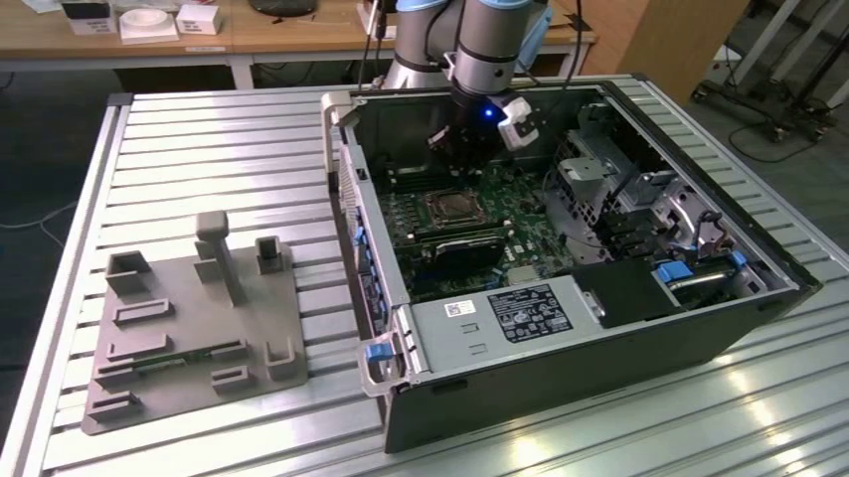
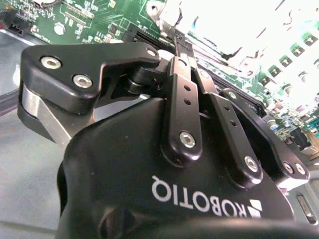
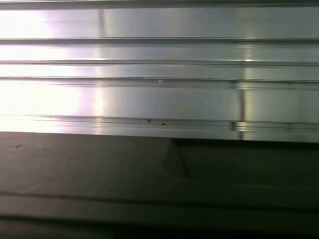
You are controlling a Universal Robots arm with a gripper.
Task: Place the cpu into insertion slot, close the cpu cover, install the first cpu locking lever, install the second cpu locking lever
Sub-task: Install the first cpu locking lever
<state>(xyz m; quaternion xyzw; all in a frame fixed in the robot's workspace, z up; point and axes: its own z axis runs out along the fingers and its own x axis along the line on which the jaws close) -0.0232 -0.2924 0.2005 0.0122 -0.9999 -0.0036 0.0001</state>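
In the exterior view my gripper [image 1: 459, 157] hangs inside the open computer case [image 1: 782, 283], over the far end of the green motherboard. The insertion slot [image 1: 451, 207] lies just nearer than it, a square socket with a silvery rim and a darker centre. I cannot make out the cpu or the cpu cover as separate parts there. In the second wrist view the black gripper [image 2: 172, 44] has its linkages folded inward and its fingers drawn together. Beyond them the board is washed out by glare. Nothing is visible between the fingers.
A grey power-supply box [image 1: 511, 310] with a white label sits at the case's near end, and drive bays [image 1: 623, 189] at the exterior view's right. A grey fixture plate [image 1: 199, 318] with upright blocks stands on the slatted aluminium table [image 1: 213, 149] at the left. The first wrist view faces aluminium slats [image 3: 159, 89].
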